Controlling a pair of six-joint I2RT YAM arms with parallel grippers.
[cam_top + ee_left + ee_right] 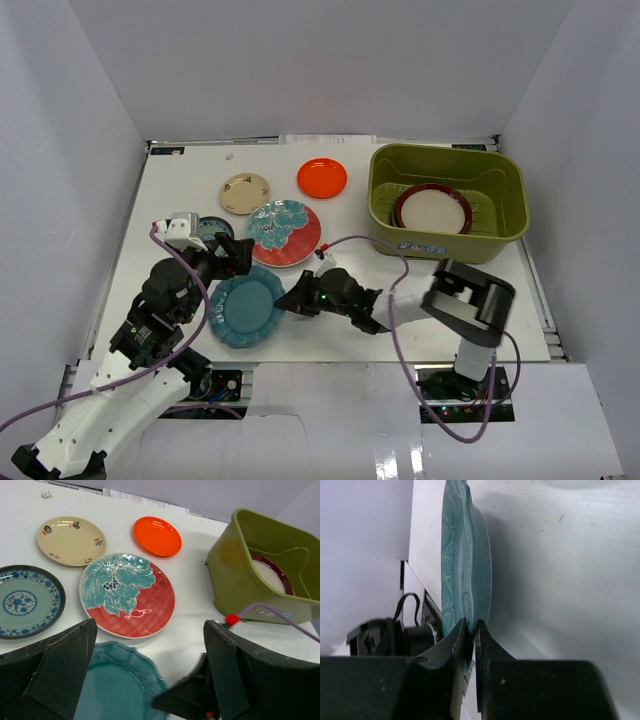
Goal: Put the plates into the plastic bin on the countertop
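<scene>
Nearest the arm bases, right gripper [471, 630] is clamped on the scalloped rim of the plain teal plate [243, 307], glossy with embossed swirls, just above the flat white countertop [470, 310]. Left gripper [150, 630] hangs above it, fingers spread wide, holding nothing. Beyond lies the round teal-and-red floral plate [284, 232], with the small teal patterned plate [213, 228] just beside it. Further back: tan plate [245, 193], glossy orange plate [322, 178]. Far right, the olive-green plastic bin [450, 158], round-cornered with a ribbed floor, holds the red-rimmed cream plate [432, 208].

a white paper sheet [318, 139] lies flat by the back wall [320, 60], a small pale scrap [230, 157] to its left.
</scene>
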